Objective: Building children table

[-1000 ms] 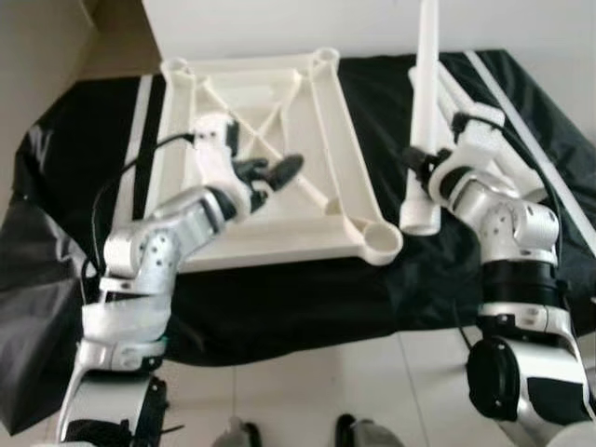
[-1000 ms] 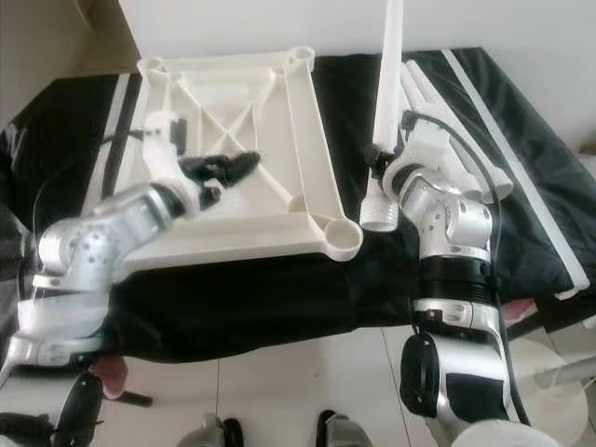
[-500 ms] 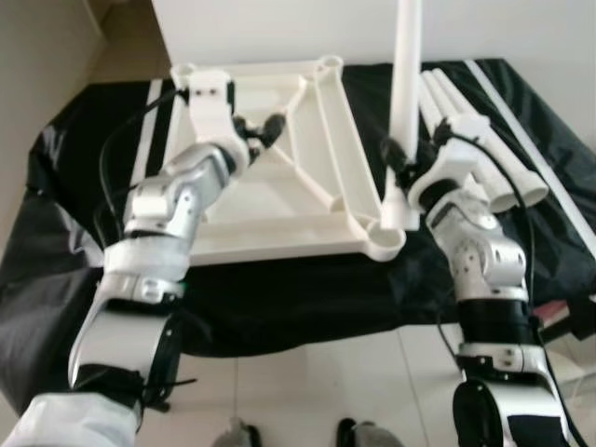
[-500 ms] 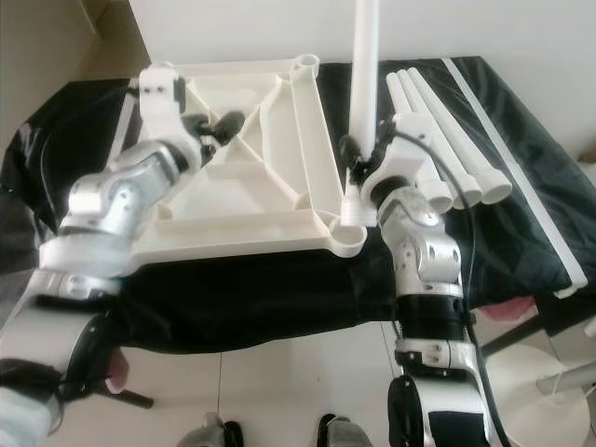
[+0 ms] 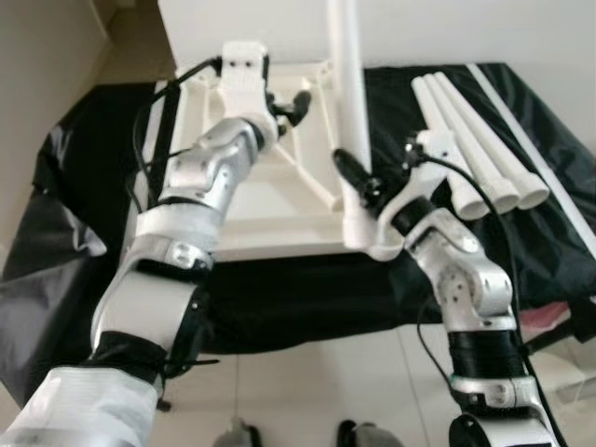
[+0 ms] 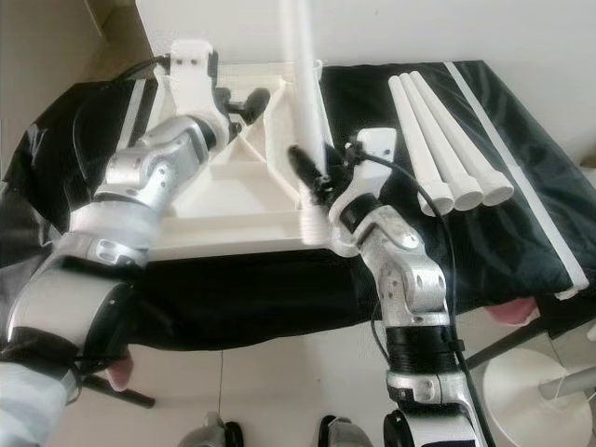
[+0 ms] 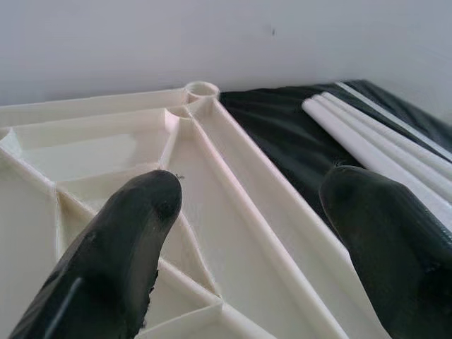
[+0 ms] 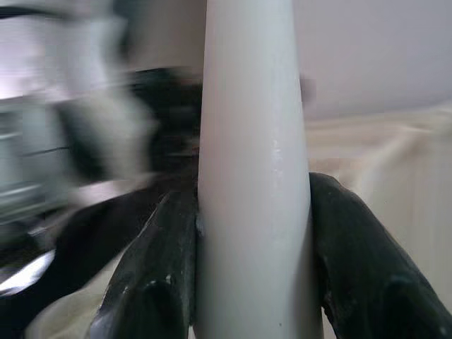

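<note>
though blurred, right gripper [image 5: 358, 182] around leg [image 5: 349, 102]

You have the tabletop frame [image 5: 279, 200] lying upside down on the desk [image 5: 84, 168], toward the left and far side. At its near right corner a table leg [image 5: 349, 102] is held upright in the air, with your right gripper [image 5: 358, 177] clamped around its lower part. Your left gripper [image 5: 296, 101] hangs over the frame's far part, fingers [image 7: 127, 240] spread apart above the ribs. To the right, well apart from the frame, three spare legs [image 5: 475, 144] lie side by side on the desk, running near to far.
</note>
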Motion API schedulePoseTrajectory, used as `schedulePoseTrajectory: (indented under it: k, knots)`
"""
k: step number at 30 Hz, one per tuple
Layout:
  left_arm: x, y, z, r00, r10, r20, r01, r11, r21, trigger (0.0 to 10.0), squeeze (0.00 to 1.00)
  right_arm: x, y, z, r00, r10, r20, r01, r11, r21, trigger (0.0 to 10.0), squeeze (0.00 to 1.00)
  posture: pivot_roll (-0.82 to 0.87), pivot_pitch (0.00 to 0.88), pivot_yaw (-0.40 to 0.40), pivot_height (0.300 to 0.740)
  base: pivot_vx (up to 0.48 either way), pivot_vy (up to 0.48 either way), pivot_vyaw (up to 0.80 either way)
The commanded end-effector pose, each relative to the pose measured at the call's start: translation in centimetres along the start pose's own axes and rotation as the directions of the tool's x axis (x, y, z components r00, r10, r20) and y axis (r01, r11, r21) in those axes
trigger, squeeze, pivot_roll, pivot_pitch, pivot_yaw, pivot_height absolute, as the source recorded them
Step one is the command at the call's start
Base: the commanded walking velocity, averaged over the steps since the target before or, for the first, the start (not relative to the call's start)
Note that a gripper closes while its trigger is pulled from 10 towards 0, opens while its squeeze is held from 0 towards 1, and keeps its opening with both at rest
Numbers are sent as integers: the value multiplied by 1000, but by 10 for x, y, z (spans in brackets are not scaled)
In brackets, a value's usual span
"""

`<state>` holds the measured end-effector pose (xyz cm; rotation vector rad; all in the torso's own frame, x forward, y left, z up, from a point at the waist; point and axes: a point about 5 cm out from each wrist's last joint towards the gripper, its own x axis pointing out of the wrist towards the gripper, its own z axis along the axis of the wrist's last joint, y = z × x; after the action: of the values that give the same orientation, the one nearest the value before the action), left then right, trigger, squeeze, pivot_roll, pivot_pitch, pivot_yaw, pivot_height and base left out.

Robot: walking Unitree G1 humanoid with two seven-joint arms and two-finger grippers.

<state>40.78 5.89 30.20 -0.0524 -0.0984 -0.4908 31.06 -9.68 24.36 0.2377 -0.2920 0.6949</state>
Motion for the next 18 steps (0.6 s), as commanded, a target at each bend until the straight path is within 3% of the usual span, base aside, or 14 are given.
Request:
schedulePoseTrajectory:
  k: [1, 5, 10, 14, 15, 16, 17, 18]
  knots:
    - [2, -16, 4, 982, -191, 4, 191, 981, 33, 10000, 0, 0, 6, 2, 999, 40, 18, -40, 999, 4, 10000, 0, -31, 60, 9, 740, 0, 0, 0]
    - [6, -29, 13, 965, -263, 24, 262, 965, 25, 10000, 0, -1, 7, 0, 998, 58, 9, -58, 998, 10, 10000, 0, -33, 54, 11, 740, 0, 0, 0]
    - [7, -44, 33, 918, -388, 84, 392, 919, -36, 10000, 0, -2, 7, -6, 998, 60, -15, -60, 998, 12, 10000, 0, -37, 46, 16, 740, 0, 0, 0]
    - [4, -57, 52, 861, -487, 149, 499, 865, -57, 10000, 0, -3, 6, -12, 998, 43, -46, -42, 999, 7, 10000, 0, -37, 40, 17, 740, 0, 0, 0]
    - [4, -57, 52, 861, -487, 149, 499, 865, -57, 10000, 0, -3, 6, -12, 998, 43, -46, -42, 999, 7, 10000, 0, -37, 40, 17, 740, 0, 0, 0]
    - [2, -64, 58, 833, -529, 165, 542, 839, -45, 10000, 0, -3, 5, -14, 998, 39, -52, -39, 999, 10, 10000, 0, -36, 37, 17, 740, 0, 0, 0]
    - [2, -64, 58, 833, -529, 165, 542, 839, -45, 10000, 0, -3, 5, -14, 998, 39, -52, -39, 999, 10, 10000, 0, -36, 37, 17, 740, 0, 0, 0]
    - [0, -69, 62, 809, -562, 173, 574, 818, -27, 10000, 0, -2, 5, -15, 998, 36, -57, -35, 999, 12, 10000, 0, -36, 37, 17, 740, 0, 0, 0]
